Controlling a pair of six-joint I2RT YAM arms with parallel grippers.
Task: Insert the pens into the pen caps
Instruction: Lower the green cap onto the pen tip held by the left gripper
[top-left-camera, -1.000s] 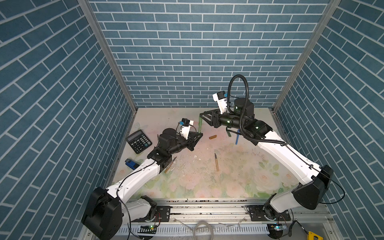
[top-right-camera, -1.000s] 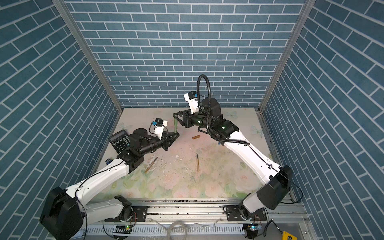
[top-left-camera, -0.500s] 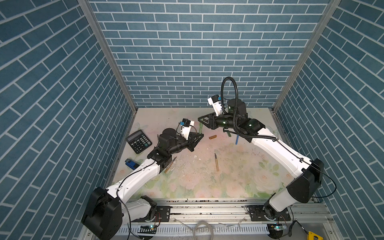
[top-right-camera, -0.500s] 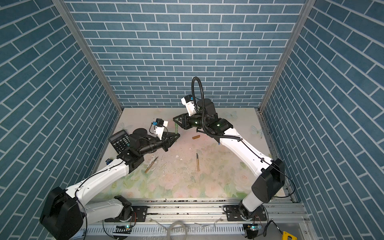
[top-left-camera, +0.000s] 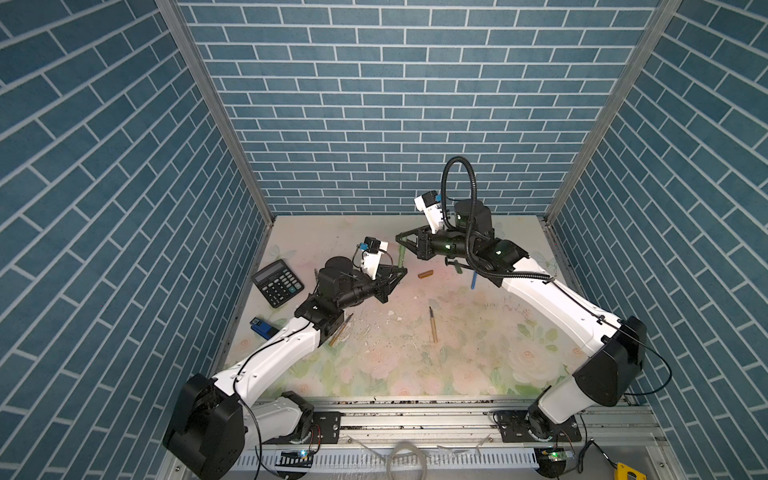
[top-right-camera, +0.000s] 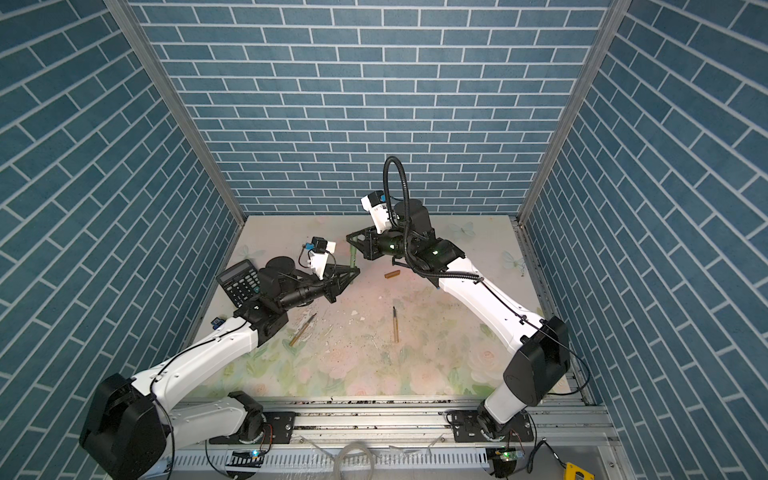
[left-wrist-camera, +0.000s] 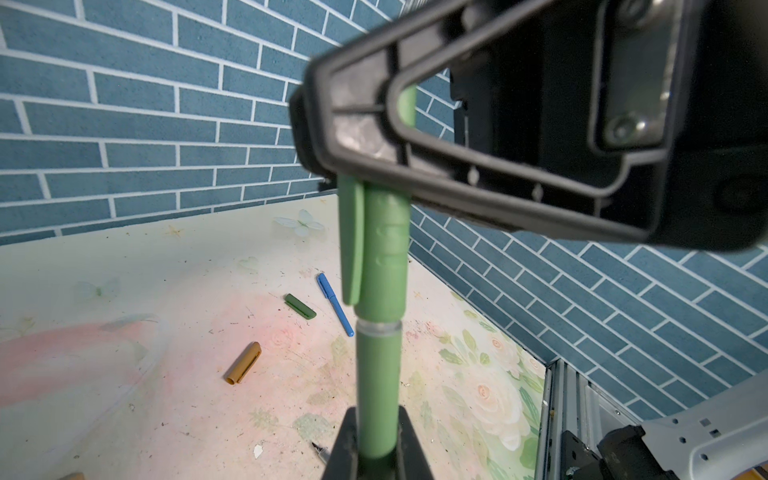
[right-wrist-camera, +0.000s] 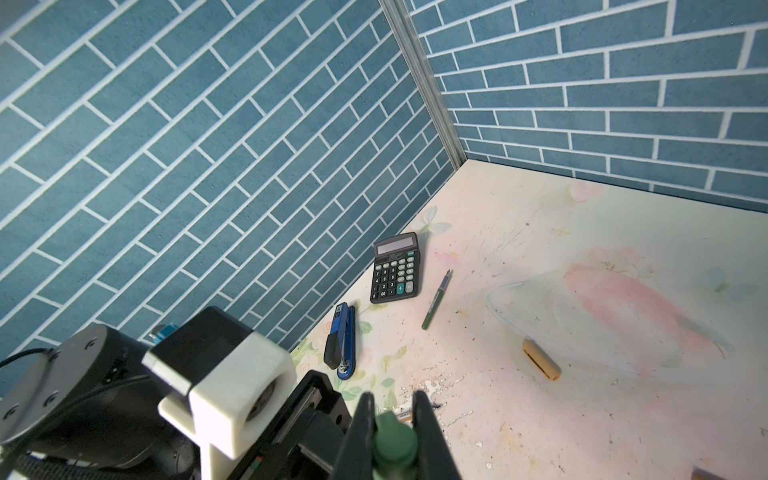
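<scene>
**Bright, even light overhead; our close views go soft near the lens**

In both top views we see diffuse light from above, faint soft shadows under the arms on the tabletop (top-left-camera: 478, 374), and brick lines bowing toward the edges. From the left wrist, the right pincer (left-wrist-camera: 365, 124) looms dark and badly blurred. The green cap (left-wrist-camera: 382, 257) in its grip is soft too, and the green pen (left-wrist-camera: 376, 374) runs down to the left pincer (left-wrist-camera: 376, 453). From the right wrist, the right pincer's fingers (right-wrist-camera: 428, 432) blur, while the calculator (right-wrist-camera: 395, 270) beyond them is crisp.
</scene>
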